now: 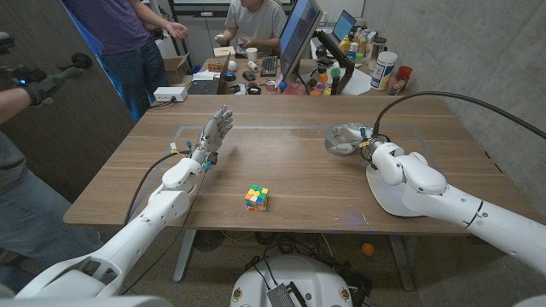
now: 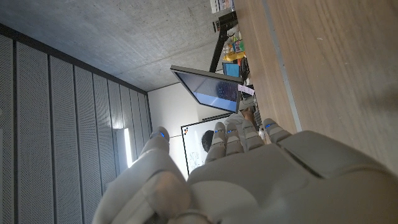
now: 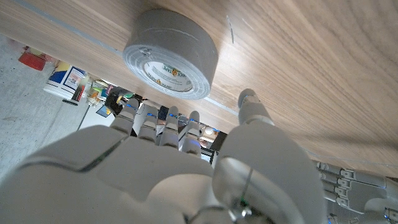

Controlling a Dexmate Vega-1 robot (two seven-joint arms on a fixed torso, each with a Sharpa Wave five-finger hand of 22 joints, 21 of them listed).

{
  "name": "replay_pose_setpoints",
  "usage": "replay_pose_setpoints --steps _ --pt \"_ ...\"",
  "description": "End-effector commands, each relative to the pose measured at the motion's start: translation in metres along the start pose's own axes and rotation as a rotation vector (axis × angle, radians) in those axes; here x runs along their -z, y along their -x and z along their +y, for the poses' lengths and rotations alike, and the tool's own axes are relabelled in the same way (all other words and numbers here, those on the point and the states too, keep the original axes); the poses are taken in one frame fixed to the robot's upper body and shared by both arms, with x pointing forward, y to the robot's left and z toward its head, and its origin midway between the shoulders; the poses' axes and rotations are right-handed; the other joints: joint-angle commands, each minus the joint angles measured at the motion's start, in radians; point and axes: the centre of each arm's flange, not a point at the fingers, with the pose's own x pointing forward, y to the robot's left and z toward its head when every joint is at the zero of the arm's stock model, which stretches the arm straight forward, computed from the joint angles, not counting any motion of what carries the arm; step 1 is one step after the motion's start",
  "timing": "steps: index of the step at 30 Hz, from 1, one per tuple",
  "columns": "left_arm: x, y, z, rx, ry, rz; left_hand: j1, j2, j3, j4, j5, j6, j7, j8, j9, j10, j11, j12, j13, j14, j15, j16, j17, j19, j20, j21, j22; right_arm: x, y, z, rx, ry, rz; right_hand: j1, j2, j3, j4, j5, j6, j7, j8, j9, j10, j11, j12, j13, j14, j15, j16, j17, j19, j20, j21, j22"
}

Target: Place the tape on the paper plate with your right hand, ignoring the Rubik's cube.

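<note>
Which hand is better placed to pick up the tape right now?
The right hand. It sits right beside the tape, fingers reaching toward it, with the paper plate under its arm. The left hand stands open across the table, beyond the Rubik's cube.

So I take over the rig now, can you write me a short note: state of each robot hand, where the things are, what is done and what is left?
Left robot hand: open, holds nothing, fingers extended, idle over the table's left part.
Right robot hand: open, close to the tape, not gripping it yet.
Tape: on the table, beyond the paper plate, which lies under the right forearm.
Rubik's cube: near the front edge; ignore it.
Done: approach to the tape.
Left: grasp the tape, place it on the plate.
</note>
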Motion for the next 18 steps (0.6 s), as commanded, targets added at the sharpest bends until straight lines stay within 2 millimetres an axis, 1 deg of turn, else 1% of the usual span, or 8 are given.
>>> replay_pose_setpoints --steps 1,9,14,16,17,18 --pt "0.002 0.007 -0.002 -0.002 0.001 0.006 -0.003 0.010 0.007 -0.005 0.005 0.011 0.002 0.010 0.004 0.001 -0.005 0.006 0.004 0.008 -0.001 0.006 0.003 -0.002 0.010 0.007 0.005 0.006 -0.011 0.006 -0.017 0.076 0.057 0.005 -0.010 0.004 -0.007 0.006 -0.007 -0.005 -0.004 0.004 0.001 -0.008 0.005 0.005 -0.002 0.001 0.006 -0.001 -0.011 0.004 0.010 0.002" --pt "0.002 0.012 -0.001 -0.018 0.001 0.008 -0.003 0.010 0.007 -0.006 0.005 0.012 0.002 0.010 0.004 0.002 -0.003 0.006 0.004 0.009 -0.001 0.006 0.003 -0.002 0.013 0.008 0.006 0.011 -0.020 0.014 -0.049 0.071 0.088 0.008 -0.016 0.004 -0.008 0.010 -0.013 -0.007 -0.005 0.004 0.009 -0.003 0.009 0.005 0.001 0.000 0.009 -0.002 -0.013 0.004 0.013 0.002" --pt "0.003 0.014 0.000 -0.024 0.000 0.010 -0.004 0.010 0.007 -0.006 0.005 0.013 0.003 0.010 0.004 0.002 -0.002 0.006 0.004 0.010 0.000 0.006 0.003 -0.002 0.013 0.008 0.006 0.013 -0.022 0.022 -0.070 0.065 0.100 0.010 -0.019 0.004 -0.009 0.012 -0.015 -0.006 -0.004 0.004 0.011 -0.006 0.010 0.005 0.004 -0.004 0.011 -0.002 -0.012 0.003 0.016 0.003" --pt "0.003 0.014 0.000 -0.024 -0.002 0.012 -0.004 0.010 0.007 -0.006 0.005 0.014 0.004 0.010 0.004 0.002 -0.004 0.006 0.004 0.011 0.001 0.006 0.003 -0.002 0.013 0.008 0.006 0.015 -0.023 0.024 -0.075 0.058 0.102 0.012 -0.021 0.005 -0.009 0.014 -0.015 -0.007 -0.003 0.004 0.013 -0.008 0.011 0.005 0.013 0.003 0.015 -0.002 -0.009 0.002 0.019 0.003" --pt "0.003 0.014 0.000 -0.023 -0.002 0.012 -0.004 0.010 0.007 -0.006 0.005 0.014 0.004 0.010 0.004 0.002 -0.005 0.006 0.004 0.011 0.001 0.006 0.003 -0.003 0.013 0.008 0.006 0.015 -0.023 0.025 -0.076 0.054 0.105 0.014 -0.022 0.005 -0.009 0.015 -0.013 -0.006 -0.002 0.004 0.015 -0.015 0.012 0.005 0.016 0.006 0.017 -0.002 -0.006 0.002 0.021 0.004" --pt "0.003 0.014 0.000 -0.022 -0.002 0.013 -0.004 0.010 0.007 -0.006 0.005 0.014 0.004 0.010 0.004 0.002 -0.005 0.006 0.004 0.010 0.001 0.006 0.003 -0.002 0.013 0.008 0.006 0.016 -0.023 0.025 -0.076 0.053 0.106 0.014 -0.022 0.005 -0.009 0.016 -0.010 -0.006 0.000 0.004 0.016 -0.017 0.012 0.005 0.017 0.006 0.017 -0.002 -0.005 0.002 0.022 0.004"
